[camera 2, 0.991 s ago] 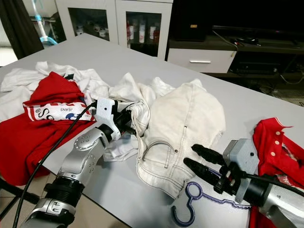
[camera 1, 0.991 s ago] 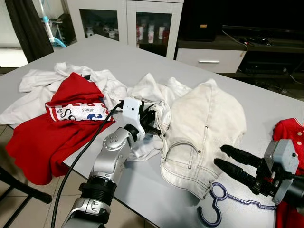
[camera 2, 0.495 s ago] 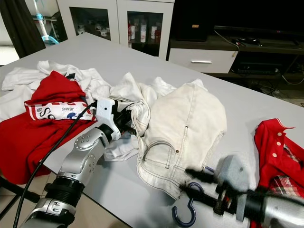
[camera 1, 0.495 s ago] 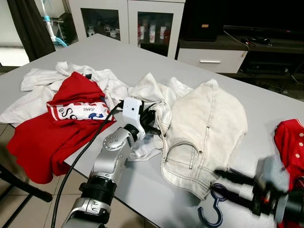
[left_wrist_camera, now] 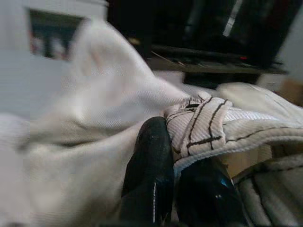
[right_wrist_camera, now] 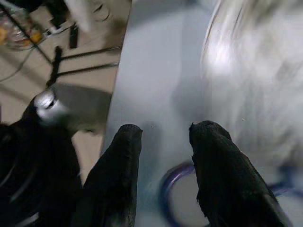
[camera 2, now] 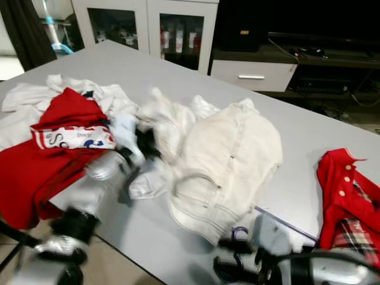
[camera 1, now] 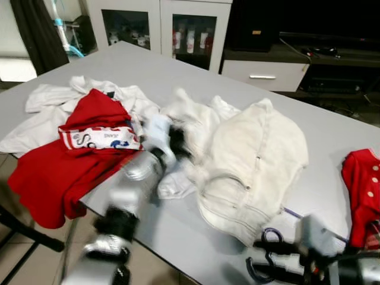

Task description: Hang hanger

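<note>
Purple hanger (camera 1: 265,256) laid on grey table (camera 1: 178,77), hook framed between spread fingers of right gripper (right_wrist_camera: 163,156), left gripper (left_wrist_camera: 182,189) pinched on white jeans (camera 1: 255,160)

On the table (camera 1: 178,74), the hanger (camera 1: 264,261) lies before the jeans (camera 1: 255,160), right of the shirts (camera 1: 71,142).

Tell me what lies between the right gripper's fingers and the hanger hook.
Nothing lies between them. In the right wrist view the right gripper is open over bare grey table, the purple hanger hook curving between its fingers.
</note>
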